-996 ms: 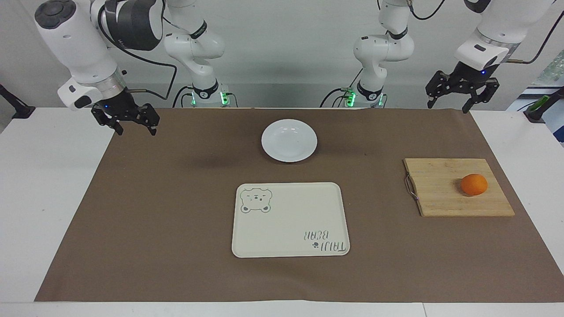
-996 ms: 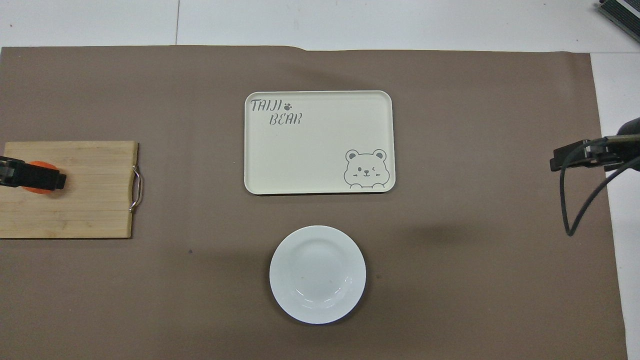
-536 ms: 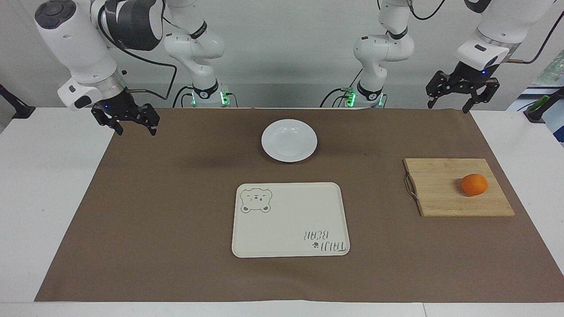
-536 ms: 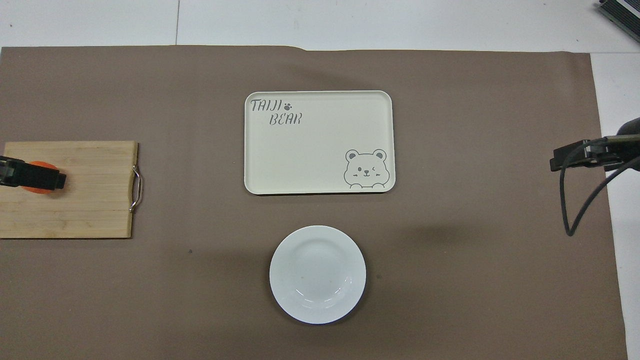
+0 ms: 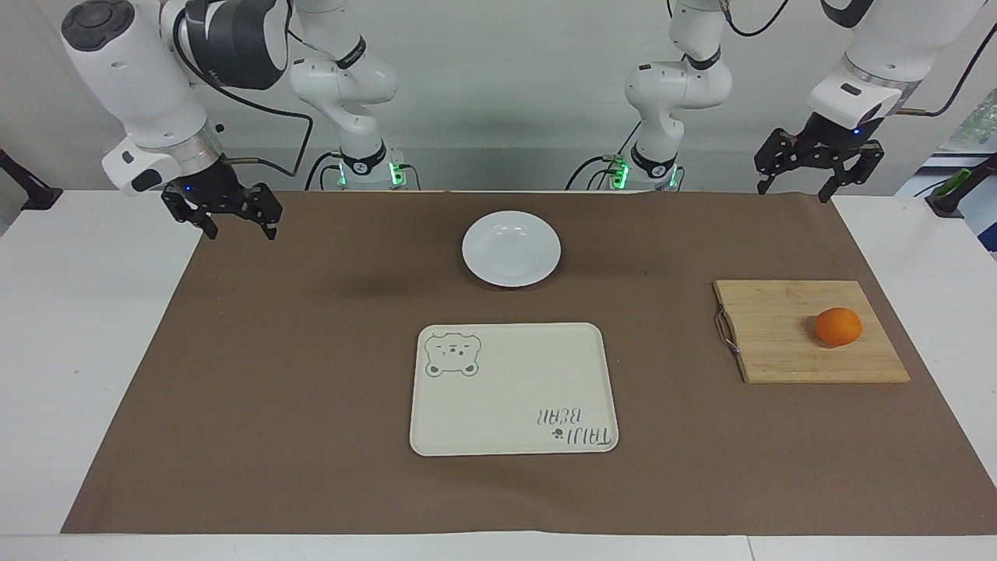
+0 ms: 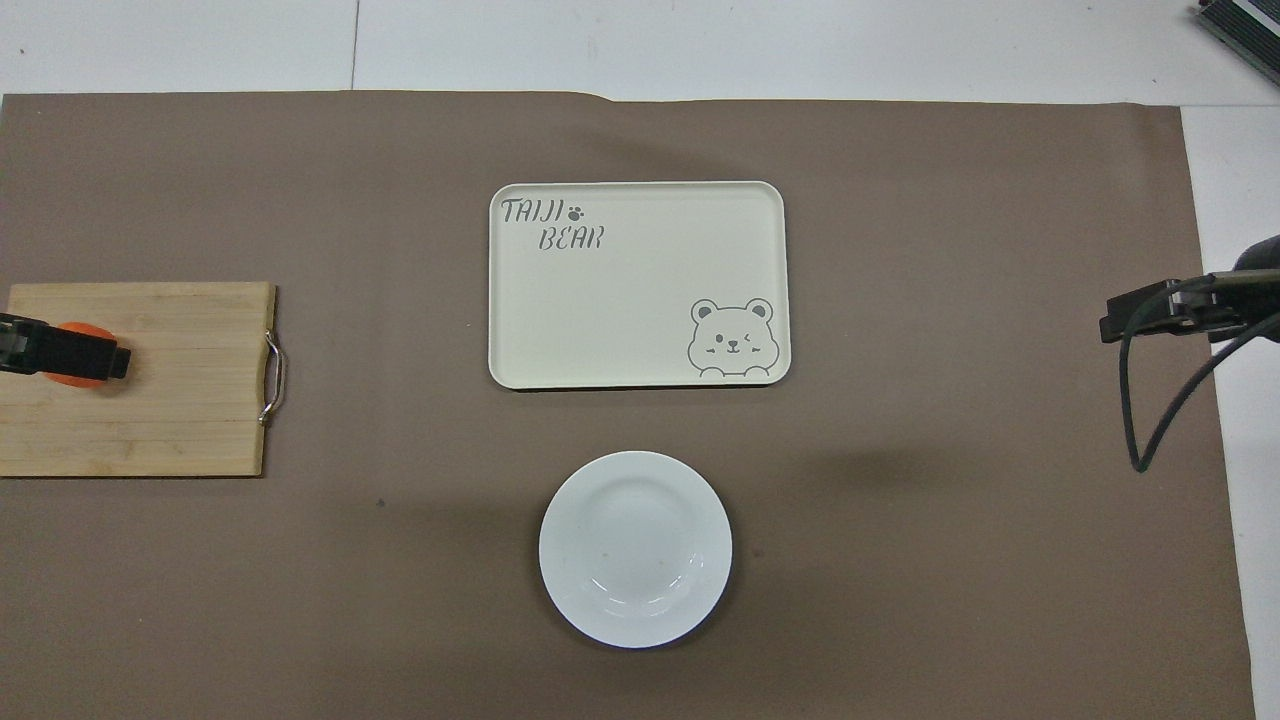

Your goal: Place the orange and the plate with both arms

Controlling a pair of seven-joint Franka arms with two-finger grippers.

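both grippers hover, fingers spread, holding nothing: left gripper (image 5: 819, 165) must drop to orange (image 5: 838, 326) below; right gripper (image 5: 223, 209) to plate (image 5: 511, 248).

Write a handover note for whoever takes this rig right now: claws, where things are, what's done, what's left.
Left claw: open, empty, raised at the left arm's end of the table, above the board and the orange.
Right claw: open, empty, raised at the right arm's end of the table.
Orange: on the board, toward the left arm's end.
Plate: on the mat, mid-table, nearer the robots than the tray.
Tray: nothing on it.
Done: nothing; neither thing is grasped.
Left: pick up the orange and the plate and place them, probably on the tray.
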